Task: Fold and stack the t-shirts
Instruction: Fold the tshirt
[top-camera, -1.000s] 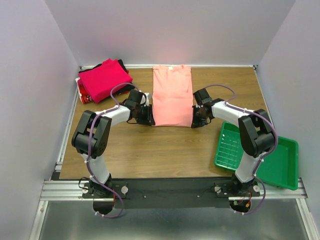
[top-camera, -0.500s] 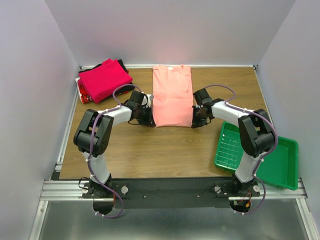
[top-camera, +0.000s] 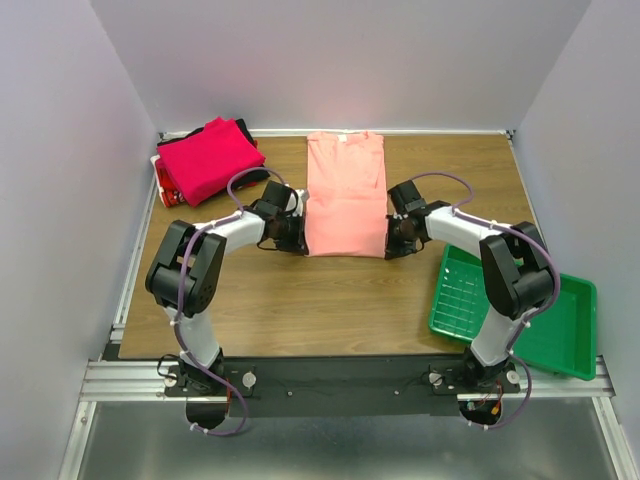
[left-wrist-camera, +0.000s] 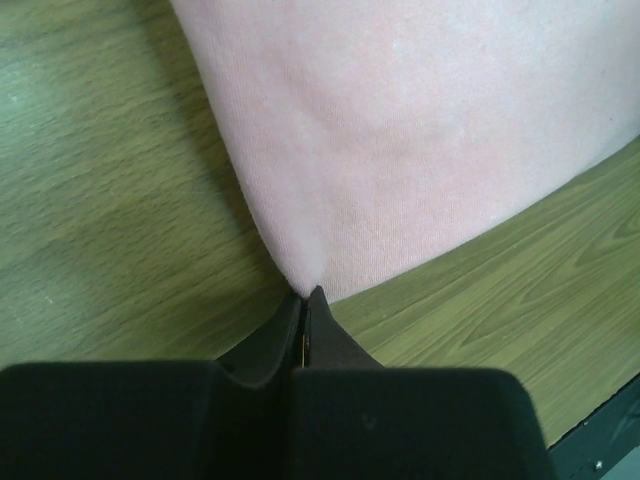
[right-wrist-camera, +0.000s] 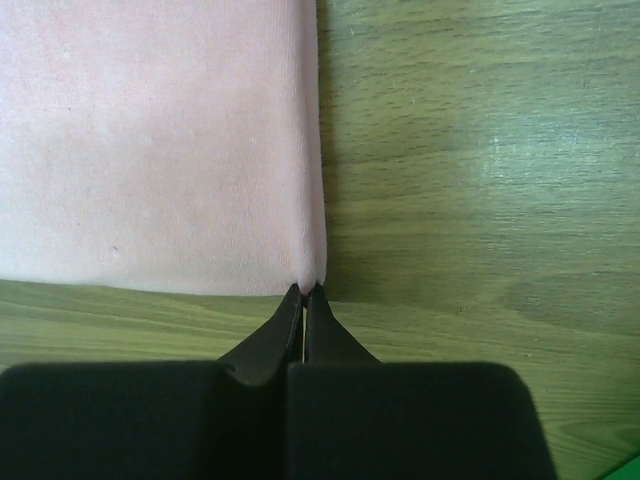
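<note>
Salmon-pink t-shirt (top-camera: 345, 195) lies flat between both grippers, extending ahead of their fingertips. Left gripper (left-wrist-camera: 306, 293): jaws fully closed, pinching one near corner. Right gripper (right-wrist-camera: 304, 289): jaws fully closed, pinching the opposite near corner.

top: overhead, whole table (top-camera: 300, 300) | wrists: low, close | shared: pink t-shirt (top-camera: 345, 195)
</note>
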